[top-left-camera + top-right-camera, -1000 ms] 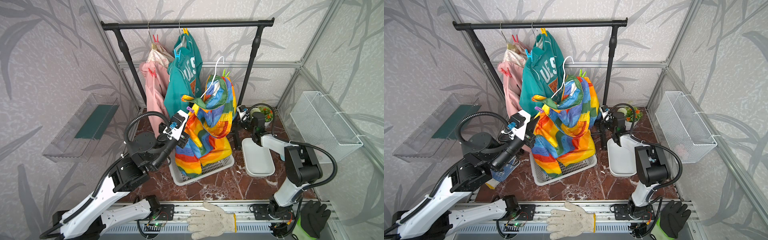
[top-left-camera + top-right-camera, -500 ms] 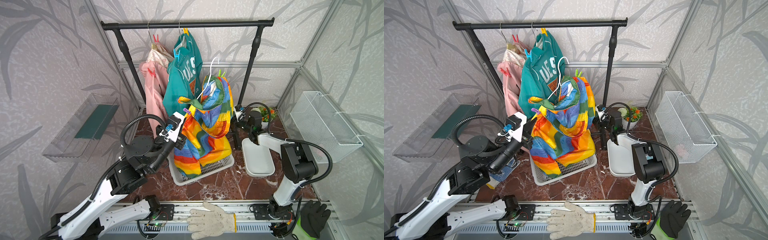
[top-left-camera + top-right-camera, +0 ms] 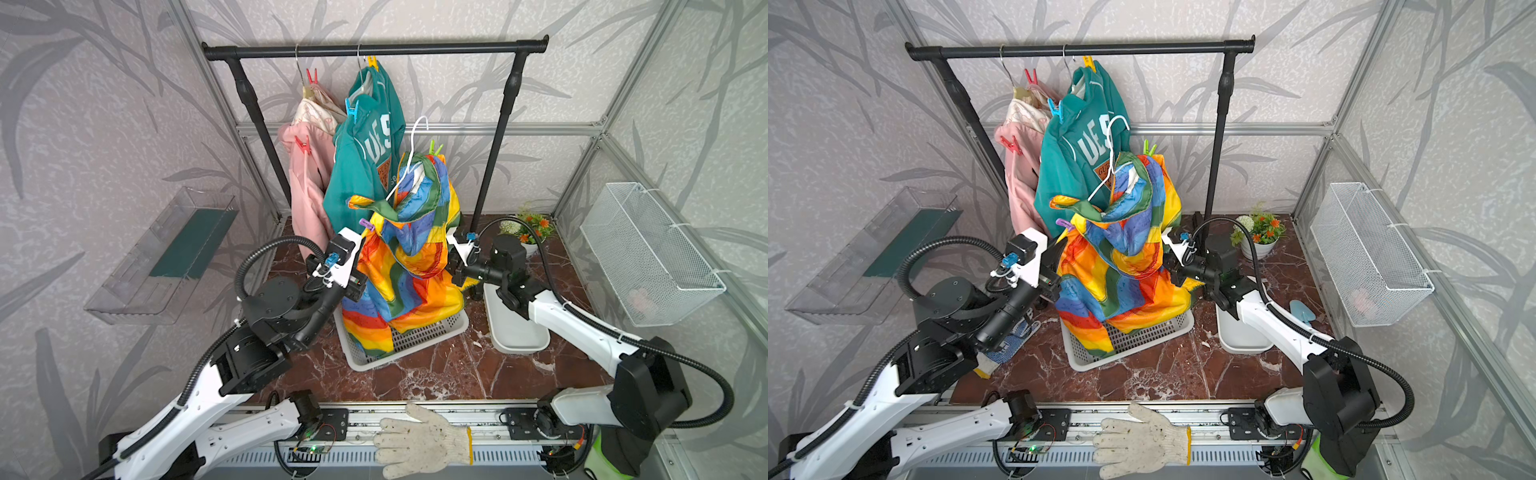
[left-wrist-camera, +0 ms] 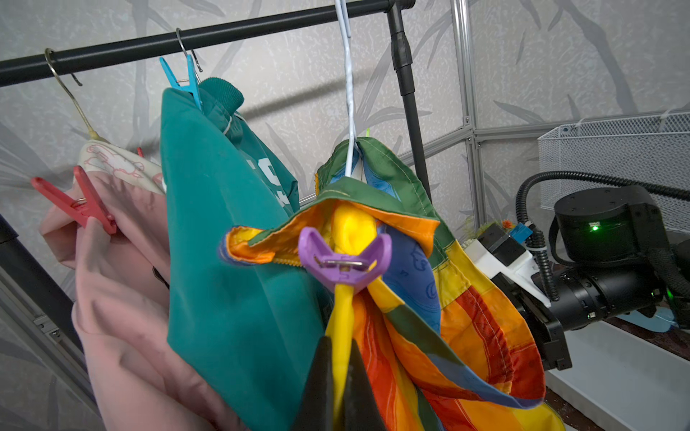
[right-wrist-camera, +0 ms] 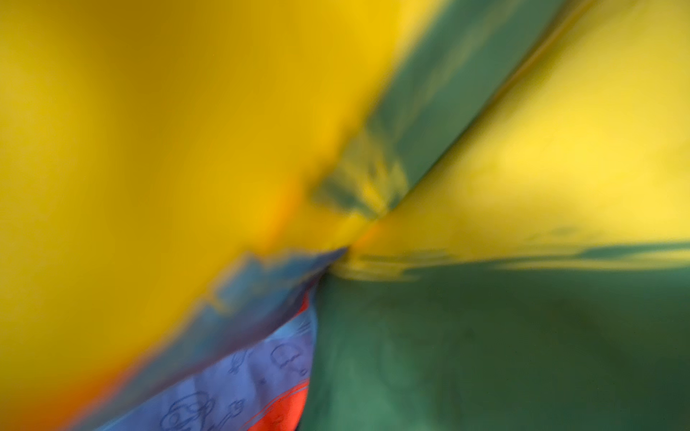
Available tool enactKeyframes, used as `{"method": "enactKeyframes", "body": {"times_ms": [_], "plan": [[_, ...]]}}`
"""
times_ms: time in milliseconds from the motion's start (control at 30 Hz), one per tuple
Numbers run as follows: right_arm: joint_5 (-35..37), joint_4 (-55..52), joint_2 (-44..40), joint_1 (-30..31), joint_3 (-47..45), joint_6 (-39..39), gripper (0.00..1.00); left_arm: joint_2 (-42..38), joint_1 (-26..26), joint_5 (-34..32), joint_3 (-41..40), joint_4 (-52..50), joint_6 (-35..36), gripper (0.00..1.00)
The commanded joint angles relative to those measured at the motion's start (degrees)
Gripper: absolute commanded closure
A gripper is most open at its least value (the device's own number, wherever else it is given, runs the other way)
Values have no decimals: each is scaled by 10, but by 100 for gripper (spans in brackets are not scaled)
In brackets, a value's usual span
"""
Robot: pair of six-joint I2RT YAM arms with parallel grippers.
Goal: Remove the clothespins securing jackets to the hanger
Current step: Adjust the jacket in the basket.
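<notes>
Left wrist view: my left hand (image 4: 339, 349) is clenched on a yellow fold of the rainbow jacket (image 4: 466, 317), just under the purple clothespin (image 4: 345, 261) clipped to it. Right wrist view: only blurred cloth. Both top views: my right hand (image 3: 454, 269) is clenched, its tips buried in the jacket; I cannot tell whether it has a grip on it.

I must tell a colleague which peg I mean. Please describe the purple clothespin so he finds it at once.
In front of the black rail hangs the rainbow-striped jacket, over the white basket. On its side facing the left arm sits the purple clothespin, the only purple one; the jacket's green clothespin stands at its top.
</notes>
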Motion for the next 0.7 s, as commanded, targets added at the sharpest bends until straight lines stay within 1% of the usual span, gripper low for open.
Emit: {"method": "enactKeyframes", "body": {"times_ms": [0, 133, 233, 400, 567, 667], "plan": [[7, -18, -2, 32, -15, 17, 93, -26, 3, 31, 25, 28, -7, 100], [17, 26, 9, 62, -37, 50, 93, -28, 3, 9, 15, 13, -7, 100], [12, 41, 28, 94, -26, 72, 94, -35, 3, 3, 5, 15, -7, 100], [34, 69, 50, 157, -13, 92, 94, -63, 3, -7, -11, 27, 0, 100], [85, 66, 63, 183, -23, 107, 94, -86, 3, -11, -20, 14, -8, 100], [151, 67, 80, 184, -44, 117, 94, -85, 3, -31, -43, 7, -11, 100]]}}
